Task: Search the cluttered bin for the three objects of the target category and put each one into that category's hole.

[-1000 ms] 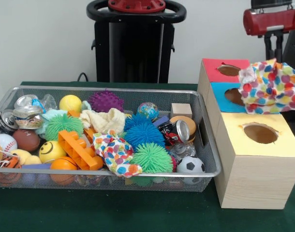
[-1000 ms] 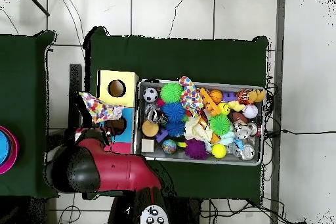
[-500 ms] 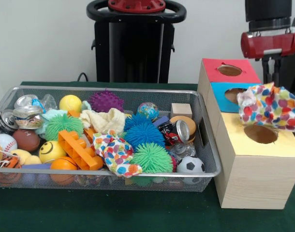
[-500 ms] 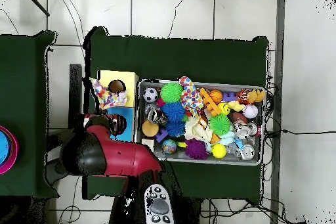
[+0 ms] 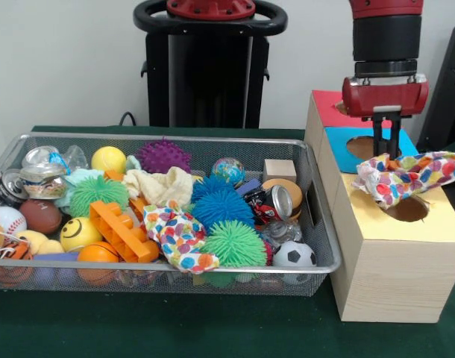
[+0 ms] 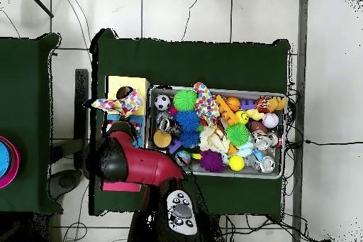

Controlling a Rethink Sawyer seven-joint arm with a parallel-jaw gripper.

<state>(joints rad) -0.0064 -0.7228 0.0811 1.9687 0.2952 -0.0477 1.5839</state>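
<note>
My gripper hangs over the pale wooden box and is shut on a spotted cloth. That cloth droops over the round hole with the yellow surround and covers its upper edge. In the overhead view the same cloth lies across the yellow-topped box, with my red arm below it. A second spotted cloth lies at the front middle of the wire mesh bin, and shows in the overhead view too. A third spotted cloth is not in view.
The blue-surrounded hole and the red-surrounded hole lie behind the yellow one, under my gripper. The bin holds a cream cloth, a mint-green cloth, spiky balls, an orange brick toy, cans and small balls.
My gripper has moved left and down from above the blue and red holes, carrying the spotted cloth, which now hangs lower and rests over the yellow hole. The bin's contents have not moved.
</note>
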